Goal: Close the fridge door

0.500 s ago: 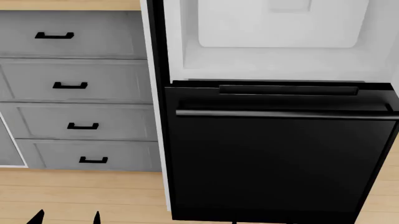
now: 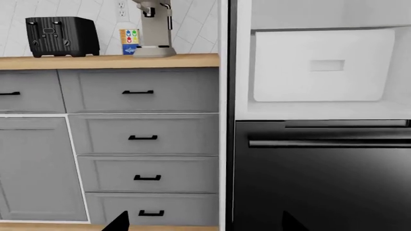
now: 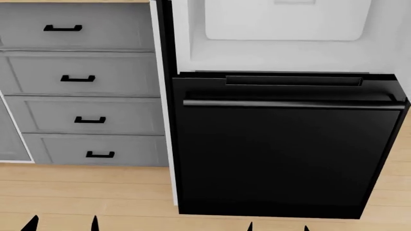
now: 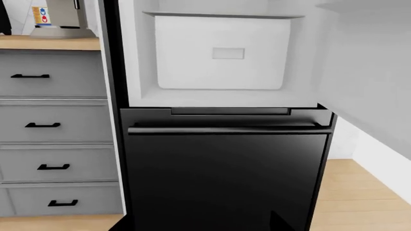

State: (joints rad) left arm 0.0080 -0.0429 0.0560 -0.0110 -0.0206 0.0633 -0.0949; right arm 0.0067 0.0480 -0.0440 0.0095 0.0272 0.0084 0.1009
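The fridge door (image 4: 376, 72) stands open at the right of the fridge; only its white inner lining shows, running toward the camera in the right wrist view and as a strip (image 3: 403, 43) at the right edge of the head view. The open white compartment (image 3: 282, 53) holds a white bin (image 4: 222, 50). Both grippers sit low in front of the fridge, apart from the door. My left gripper (image 3: 62, 224) (image 2: 205, 224) is open and empty, facing the fridge's left edge. My right gripper (image 3: 277, 227) (image 4: 200, 225) is open and empty before the black drawer front (image 3: 282, 154).
A bar handle (image 3: 289, 104) crosses the black drawer front. Grey cabinet drawers (image 3: 83, 79) with black pulls stand left of the fridge. A toaster (image 2: 62, 36) and a coffee machine (image 2: 153, 26) sit on the wooden counter (image 2: 109, 61). Wooden floor (image 3: 83, 192) lies below.
The scene has slid upward in the head view. My right gripper's fingertips now show at the bottom edge; the left fingertips have shifted slightly left.
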